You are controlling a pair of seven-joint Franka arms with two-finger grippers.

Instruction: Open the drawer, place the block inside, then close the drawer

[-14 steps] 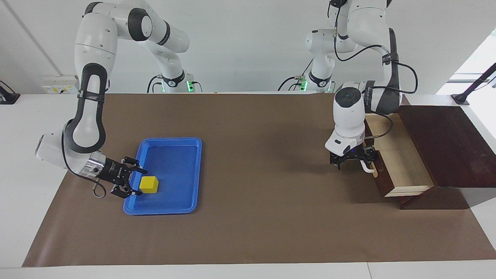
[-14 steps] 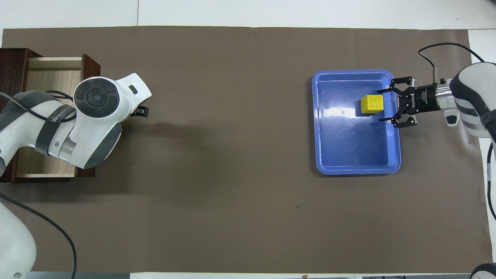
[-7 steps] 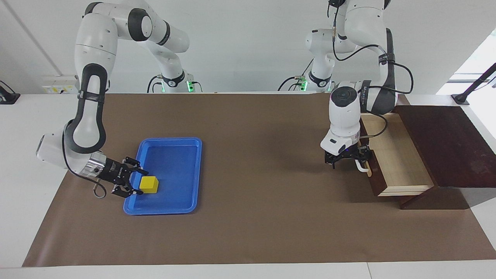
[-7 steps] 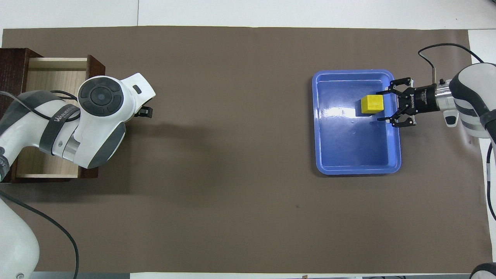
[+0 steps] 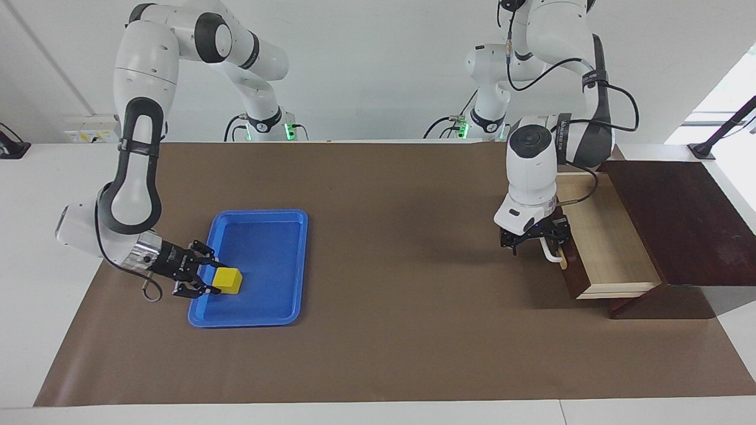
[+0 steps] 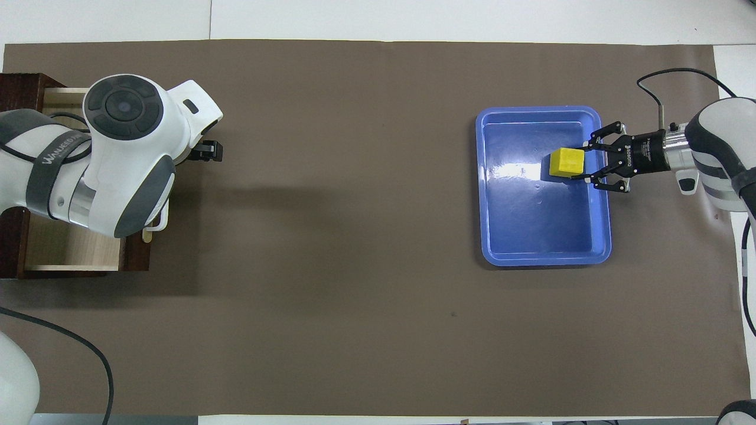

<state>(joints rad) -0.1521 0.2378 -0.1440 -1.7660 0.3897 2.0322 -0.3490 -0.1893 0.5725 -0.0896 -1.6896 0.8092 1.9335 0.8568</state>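
Observation:
The yellow block (image 5: 228,280) (image 6: 566,163) sits in the blue tray (image 5: 260,213) (image 6: 543,260), near the rim at the right arm's end. My right gripper (image 5: 214,282) (image 6: 582,162) reaches in low over that rim and is shut on the block, one fingertip on each side. The drawer (image 5: 602,236) (image 6: 65,254) stands pulled out of its dark brown box, pale interior bare. My left gripper (image 5: 534,243) hangs open just above the drawer's white handle (image 5: 554,255) (image 6: 155,221). In the overhead view the left wrist hides most of it.
The dark box top (image 5: 679,218) lies at the left arm's end of the table. A brown mat (image 5: 384,295) covers the table between tray and drawer. A cable loops from the left wrist over the drawer.
The right gripper's fingers closed onto the block. The left gripper drew the drawer slightly farther out, then rose off the handle and shifted toward the robots.

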